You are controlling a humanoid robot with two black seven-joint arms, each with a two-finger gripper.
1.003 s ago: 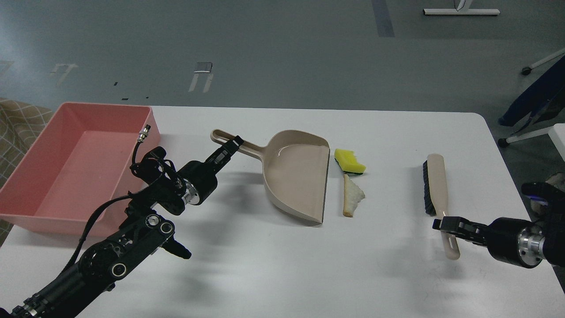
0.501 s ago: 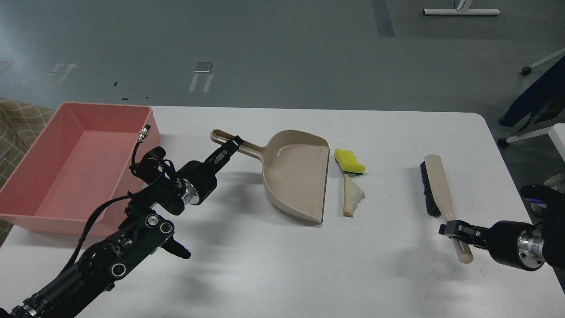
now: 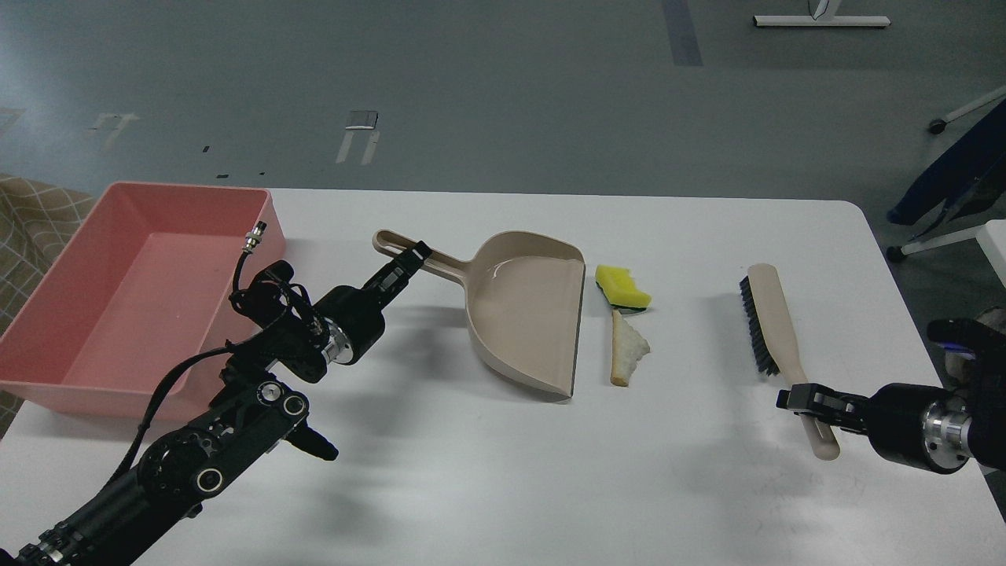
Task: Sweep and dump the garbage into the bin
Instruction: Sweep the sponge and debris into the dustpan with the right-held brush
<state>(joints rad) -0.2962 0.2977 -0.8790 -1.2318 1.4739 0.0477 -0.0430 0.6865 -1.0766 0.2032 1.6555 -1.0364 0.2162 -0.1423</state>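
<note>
No readable text, label, brand, number or sign anywhere in view.

The white table [image 3: 487, 472] has a big bare patch along the near edge, between the two arms, and a hand could pass there. The dustpan [image 3: 526, 314] sits in the middle, with the yellow sponge [image 3: 622, 286] and the bread [image 3: 627, 347] just beside its open side. A wide gap lies between those scraps and the brush [image 3: 766, 318]. The pink tub [image 3: 126, 275] fills the left side, and the left arm crosses in front of it.
</note>
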